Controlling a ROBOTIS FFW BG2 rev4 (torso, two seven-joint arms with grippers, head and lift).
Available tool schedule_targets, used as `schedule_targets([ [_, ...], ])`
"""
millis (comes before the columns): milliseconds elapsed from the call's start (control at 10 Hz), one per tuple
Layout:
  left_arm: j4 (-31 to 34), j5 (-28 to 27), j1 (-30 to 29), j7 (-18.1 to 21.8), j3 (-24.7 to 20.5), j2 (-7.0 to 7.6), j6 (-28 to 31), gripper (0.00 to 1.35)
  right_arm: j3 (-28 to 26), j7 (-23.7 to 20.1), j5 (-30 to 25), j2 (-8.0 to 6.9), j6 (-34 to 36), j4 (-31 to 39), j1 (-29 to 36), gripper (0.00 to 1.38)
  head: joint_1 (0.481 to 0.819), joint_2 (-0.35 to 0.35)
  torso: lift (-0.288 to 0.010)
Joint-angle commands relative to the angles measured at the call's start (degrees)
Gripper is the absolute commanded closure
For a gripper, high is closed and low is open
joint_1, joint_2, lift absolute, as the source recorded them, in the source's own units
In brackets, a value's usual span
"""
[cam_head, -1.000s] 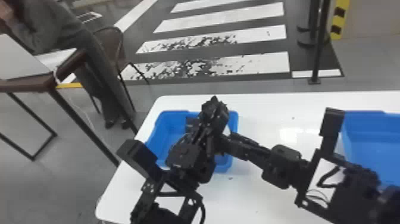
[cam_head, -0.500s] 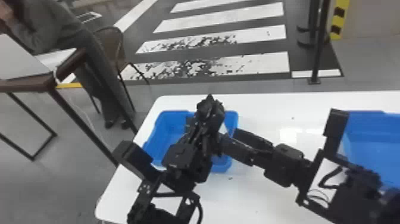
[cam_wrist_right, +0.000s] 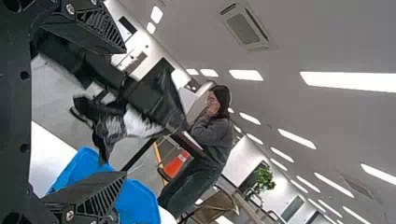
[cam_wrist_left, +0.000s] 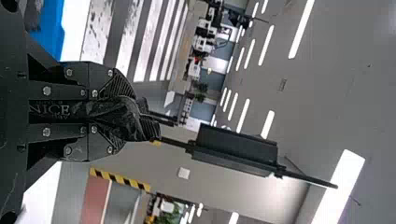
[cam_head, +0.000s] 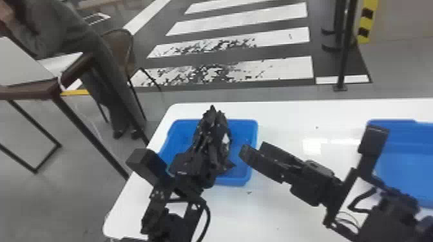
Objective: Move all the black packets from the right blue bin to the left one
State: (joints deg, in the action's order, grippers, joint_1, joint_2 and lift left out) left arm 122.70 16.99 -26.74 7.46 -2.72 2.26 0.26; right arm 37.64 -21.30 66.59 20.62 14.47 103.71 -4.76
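My left gripper [cam_head: 213, 128] is above the left blue bin [cam_head: 254, 132], hiding part of its inside. In the left wrist view, the left gripper [cam_wrist_left: 135, 112] is shut on a crinkled black packet [cam_wrist_left: 100, 109]. Just right of it, over that bin's right edge, is my right gripper [cam_head: 253, 149], pointing towards the left one without touching it. Its two fingers stand wide apart in the right wrist view, where the right gripper [cam_wrist_right: 122, 109] is open; the blurred left arm lies beyond. The right blue bin [cam_head: 399, 154] is partly behind the right arm.
Both bins stand on a white table [cam_head: 290, 112]. Left of it is a brown table [cam_head: 29, 93] with a chair [cam_head: 120, 48] behind. A black post [cam_head: 346, 58] stands on the floor beyond the white table.
The right gripper has drawn back to the right, away from the left gripper, and its fingers have parted. My left gripper has shifted slightly left with the packet.
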Motion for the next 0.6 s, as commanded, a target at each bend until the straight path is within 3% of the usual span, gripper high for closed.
schedule_targets([
  [0,-12.8,-7.4,7.34,-0.34,-2.65,-0.15,-7.02,1.2,-2.34,-0.05,0.25,-0.32,-0.13,0.85,1.8,0.11,0.695,0.35,-0.14],
  [200,-20.11,-19.74,12.68,-2.89,-6.76,-0.07,-8.14,1.2,-3.94,-0.23,0.25,-0.32,-0.13,1.69,2.51,0.11,0.695,0.35,-0.14],
  [400,-26.44,-25.11,16.48,-4.03,-8.02,0.11,-10.67,1.2,-5.31,-0.23,0.25,-0.32,-0.13,1.97,3.49,0.11,0.695,0.35,-0.14],
  [500,-29.39,-24.53,17.89,-4.47,-7.1,0.37,-13.06,1.07,-5.54,-0.32,0.25,-0.32,-0.13,2.11,3.77,0.11,0.695,0.35,-0.14],
])
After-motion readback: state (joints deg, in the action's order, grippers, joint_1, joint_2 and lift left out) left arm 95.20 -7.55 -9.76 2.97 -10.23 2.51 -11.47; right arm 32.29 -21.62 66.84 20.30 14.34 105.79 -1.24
